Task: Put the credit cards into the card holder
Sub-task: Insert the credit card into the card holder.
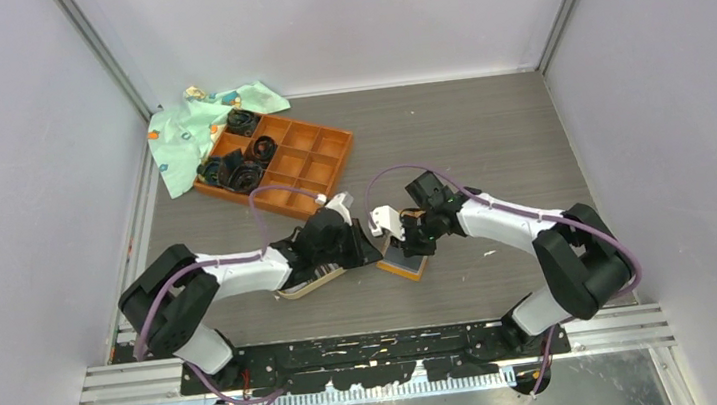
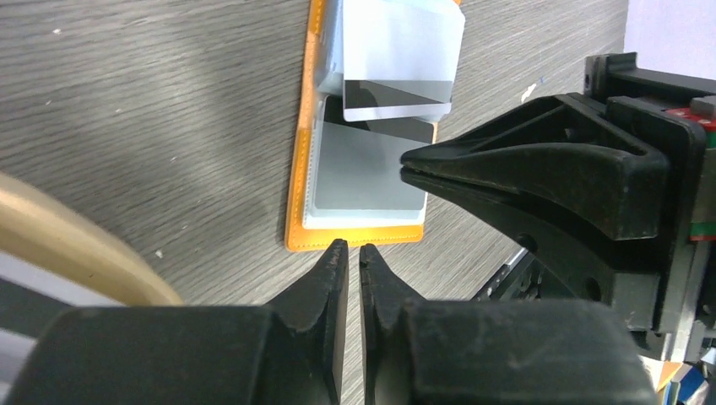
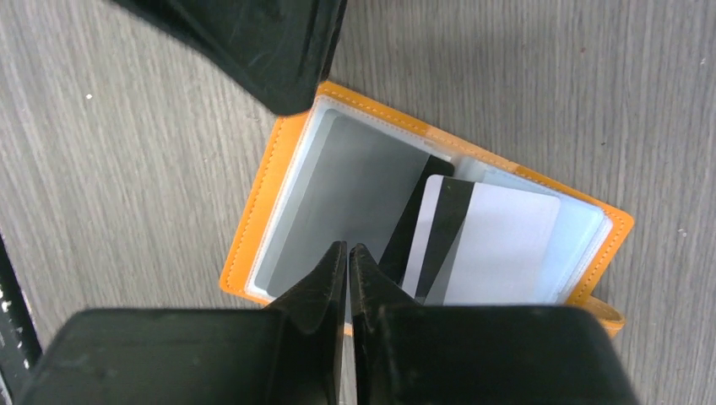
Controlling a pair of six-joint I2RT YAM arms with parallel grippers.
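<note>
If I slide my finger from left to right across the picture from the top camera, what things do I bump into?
green cloth → orange tray → card holder → right arm

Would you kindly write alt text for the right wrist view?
An open orange card holder lies on a grey wood-grain table, a white black-striped card lying across its clear pockets. The right gripper is over it, fingers shut.

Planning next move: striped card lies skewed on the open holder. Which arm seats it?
Right: right pincer hangs over the open card holder beside the striped card; left pincer sits off its edge.
</note>
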